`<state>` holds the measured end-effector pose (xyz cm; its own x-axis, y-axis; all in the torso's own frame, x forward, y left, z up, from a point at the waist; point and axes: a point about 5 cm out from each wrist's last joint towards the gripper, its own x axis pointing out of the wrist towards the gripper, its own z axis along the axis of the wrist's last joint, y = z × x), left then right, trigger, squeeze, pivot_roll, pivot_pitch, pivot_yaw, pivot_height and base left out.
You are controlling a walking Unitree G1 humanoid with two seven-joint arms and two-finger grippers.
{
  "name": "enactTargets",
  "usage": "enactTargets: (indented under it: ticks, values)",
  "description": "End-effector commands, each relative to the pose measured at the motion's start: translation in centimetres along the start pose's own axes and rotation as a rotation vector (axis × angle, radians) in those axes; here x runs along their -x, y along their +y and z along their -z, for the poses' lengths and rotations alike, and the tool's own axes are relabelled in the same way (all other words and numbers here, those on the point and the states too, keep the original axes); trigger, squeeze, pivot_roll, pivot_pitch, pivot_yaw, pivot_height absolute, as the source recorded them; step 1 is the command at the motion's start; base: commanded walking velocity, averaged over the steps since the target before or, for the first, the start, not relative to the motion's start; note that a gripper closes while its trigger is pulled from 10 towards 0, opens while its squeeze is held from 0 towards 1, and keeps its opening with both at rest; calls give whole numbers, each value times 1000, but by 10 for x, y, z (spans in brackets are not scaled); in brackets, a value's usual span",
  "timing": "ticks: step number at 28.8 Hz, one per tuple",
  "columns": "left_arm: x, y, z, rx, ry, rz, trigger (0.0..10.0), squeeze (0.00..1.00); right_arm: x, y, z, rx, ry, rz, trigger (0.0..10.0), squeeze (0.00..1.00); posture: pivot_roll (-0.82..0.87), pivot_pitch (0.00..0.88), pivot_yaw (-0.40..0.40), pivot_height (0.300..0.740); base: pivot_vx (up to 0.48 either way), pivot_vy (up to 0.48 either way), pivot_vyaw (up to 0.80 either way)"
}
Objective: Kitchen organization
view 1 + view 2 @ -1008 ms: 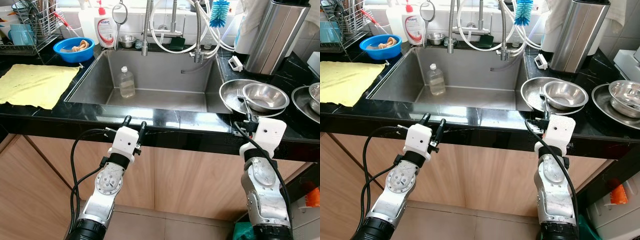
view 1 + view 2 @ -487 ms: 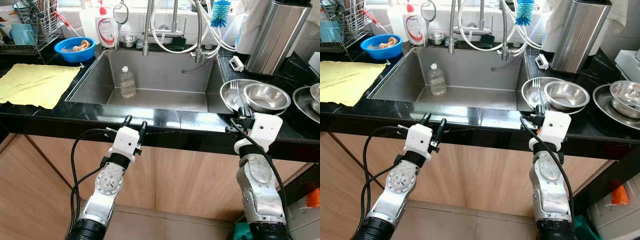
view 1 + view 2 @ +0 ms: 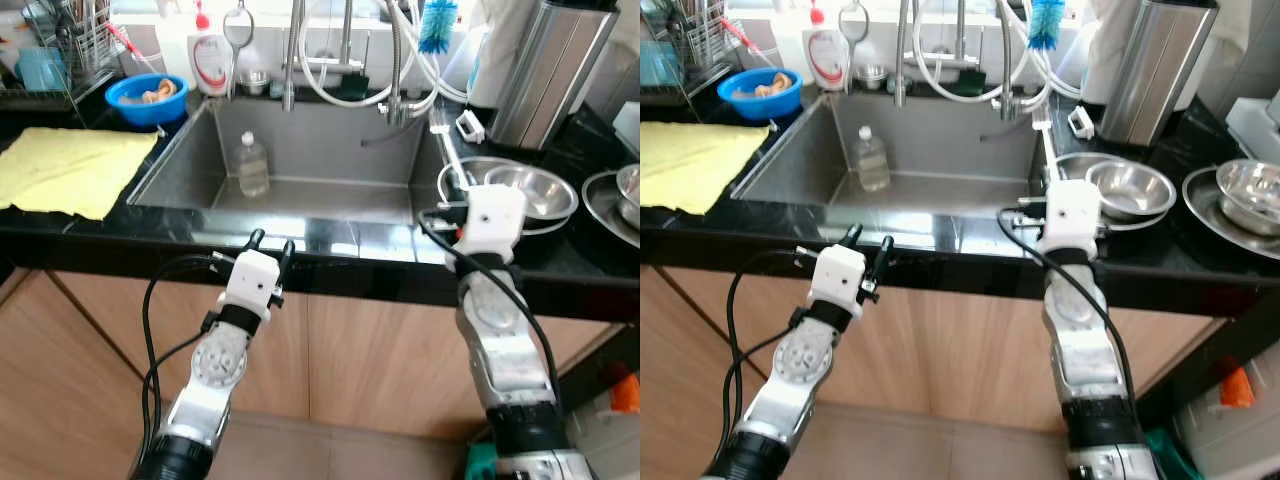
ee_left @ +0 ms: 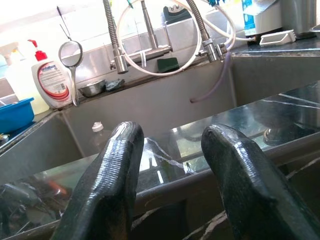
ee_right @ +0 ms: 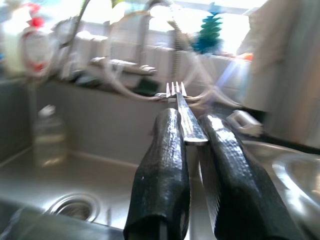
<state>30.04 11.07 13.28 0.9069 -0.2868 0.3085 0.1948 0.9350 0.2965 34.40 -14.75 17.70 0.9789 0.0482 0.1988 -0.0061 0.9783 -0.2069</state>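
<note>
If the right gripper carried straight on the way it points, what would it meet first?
The right gripper, shut on a fork, points over the sink at the hoses along the back wall. Those likely come first; depth is unclear.

A white soap bottle (image 4: 50, 80) with a red pump stands behind the sink. Its red and blue label carries print, but the letters are too small and blurred to read.

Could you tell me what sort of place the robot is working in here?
A home kitchen, it seems. A steel sink with hose taps is set in a black counter, with steel bowls to one side and a dish rack to the other. The right gripper holds a fork.
</note>
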Motion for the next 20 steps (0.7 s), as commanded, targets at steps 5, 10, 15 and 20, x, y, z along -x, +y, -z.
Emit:
enactTargets:
  ticks: [5,10,15,20]
  values:
    - [-6,4,-1,-21,-5,-15,10000,0,-19,11,0,34,63,-103,10000,0,-132,0,-13,706,0,0,0]
    - [-4,5,0,-29,-3,-23,10000,0,-28,17,8,77,137,-156,10000,0,-121,0,-21,706,0,0,0]
    - [-6,8,-1,-35,-10,-26,10000,0,-29,26,13,75,162,-191,10000,0,-120,0,-20,706,0,0,0]
    - [-7,7,-3,-36,-16,-28,10000,0,-26,28,21,82,190,-218,10000,0,-117,0,-21,706,0,0,0]
